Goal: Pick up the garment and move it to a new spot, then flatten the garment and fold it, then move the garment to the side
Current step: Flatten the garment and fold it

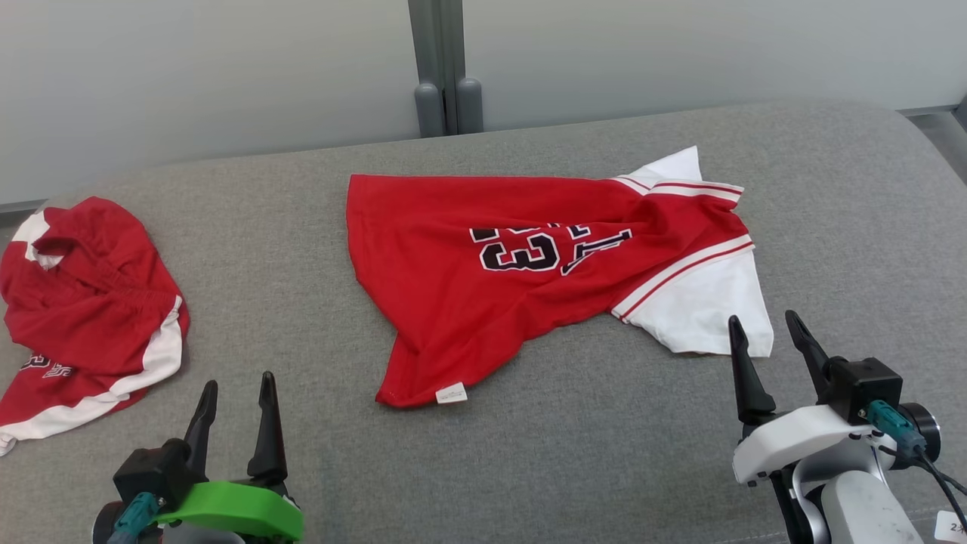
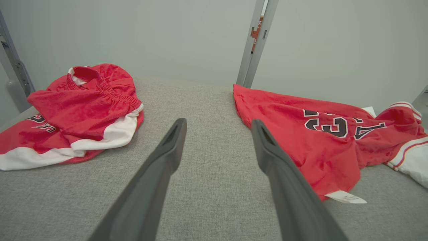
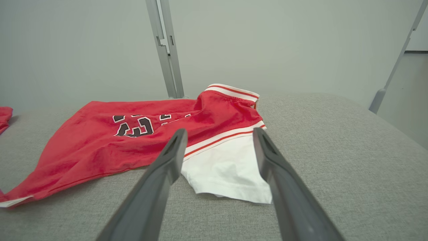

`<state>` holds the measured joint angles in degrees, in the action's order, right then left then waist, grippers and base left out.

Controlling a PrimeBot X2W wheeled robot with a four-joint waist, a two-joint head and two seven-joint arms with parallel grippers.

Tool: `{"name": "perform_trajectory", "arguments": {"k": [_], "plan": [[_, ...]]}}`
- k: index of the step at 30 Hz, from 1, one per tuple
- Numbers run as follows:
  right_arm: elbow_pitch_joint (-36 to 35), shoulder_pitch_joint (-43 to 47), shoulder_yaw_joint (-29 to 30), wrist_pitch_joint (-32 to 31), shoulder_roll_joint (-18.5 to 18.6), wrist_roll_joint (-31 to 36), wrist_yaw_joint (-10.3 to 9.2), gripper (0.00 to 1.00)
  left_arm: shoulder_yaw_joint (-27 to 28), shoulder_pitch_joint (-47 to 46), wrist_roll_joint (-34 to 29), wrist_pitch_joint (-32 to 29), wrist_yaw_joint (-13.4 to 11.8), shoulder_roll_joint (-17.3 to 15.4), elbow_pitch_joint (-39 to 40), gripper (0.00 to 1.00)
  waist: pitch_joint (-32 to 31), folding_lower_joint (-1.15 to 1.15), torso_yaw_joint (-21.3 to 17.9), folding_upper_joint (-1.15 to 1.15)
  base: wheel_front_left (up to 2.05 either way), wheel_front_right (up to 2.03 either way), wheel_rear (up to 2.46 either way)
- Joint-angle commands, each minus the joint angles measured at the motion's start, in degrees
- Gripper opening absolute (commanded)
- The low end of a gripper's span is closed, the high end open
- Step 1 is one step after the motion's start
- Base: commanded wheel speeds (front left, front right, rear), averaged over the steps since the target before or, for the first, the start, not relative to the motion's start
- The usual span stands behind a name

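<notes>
Jersey (image 1: 491, 279) first: it's red with white sleeves and a black-and-white "23", and it's lying roughly mid-tabletop (image 1: 574, 453), which is covered in grey fabric. It isn't flat. The body is skewed into a lopsided shape, there are creases bunched around the number, and one hem corner points toward the robot with a small white label (image 1: 451, 394) showing there. The collar end with the red-and-white striped trim faces the robot's right. One white sleeve (image 1: 702, 310) spreads out toward the near right, and a bit of the other pokes out at the far edge.

The right claw (image 1: 763, 319) has its two dark fingers spread wide with nothing between them. In the head view the tips sit right by that near sleeve's lower edge. From the right wrist view the sleeve shows in the gap between the fingers, but I can't tell if they're actually touching cloth.

The left claw (image 1: 238, 381) is also spread wide and empty. It's over bare grey fabric at the near left, well clear of the jersey.

Over at the far left there's a second red-and-white piece, a crumpled pair of shorts (image 1: 83, 302) with an elastic waistband. It's in a loose heap, well apart from the jersey.

A grey upright post (image 1: 446, 68) stands behind the tabletop against a pale wall (image 1: 189, 75).
</notes>
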<state>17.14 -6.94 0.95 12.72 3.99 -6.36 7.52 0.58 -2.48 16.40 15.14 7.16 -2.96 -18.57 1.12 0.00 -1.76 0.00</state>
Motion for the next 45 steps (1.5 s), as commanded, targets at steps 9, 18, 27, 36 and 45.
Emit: {"name": "perform_trajectory", "arguments": {"k": [9,18,27,36,45], "plan": [[-1.7,-2.5,1.8,-3.3,0.2,-0.2,-0.06,1.00,-5.5,-3.5,-0.4,0.0,0.4,0.1,-0.3,1.00,2.3,0.00,0.3,0.00,0.00,0.00,0.00],[-0.5,-8.2,8.0,-23.2,1.4,2.4,-0.02,1.00,-20.5,-12.8,6.3,-10.7,0.2,-1.6,-9.5,1.00,5.7,0.00,0.4,0.00,0.00,0.00,0.00],[7.6,-14.0,11.3,-30.8,0.8,4.1,-0.05,1.00,-21.3,-17.8,7.1,-18.7,-3.1,-0.8,-15.7,1.00,8.5,0.00,0.7,0.00,0.00,0.00,0.00],[17.3,-17.0,11.2,-27.2,1.4,3.7,-0.05,1.00,-23.5,-18.9,6.5,-20.5,-3.4,-0.6,-17.9,1.00,10.0,0.00,2.6,0.00,0.00,0.00,0.00],[24.4,-19.7,10.1,-26.2,1.3,0.3,-0.02,1.00,-25.9,-20.4,8.7,-20.9,-2.2,-0.2,-20.1,1.00,11.4,0.00,3.7,0.00,0.00,0.00,0.00]]}}
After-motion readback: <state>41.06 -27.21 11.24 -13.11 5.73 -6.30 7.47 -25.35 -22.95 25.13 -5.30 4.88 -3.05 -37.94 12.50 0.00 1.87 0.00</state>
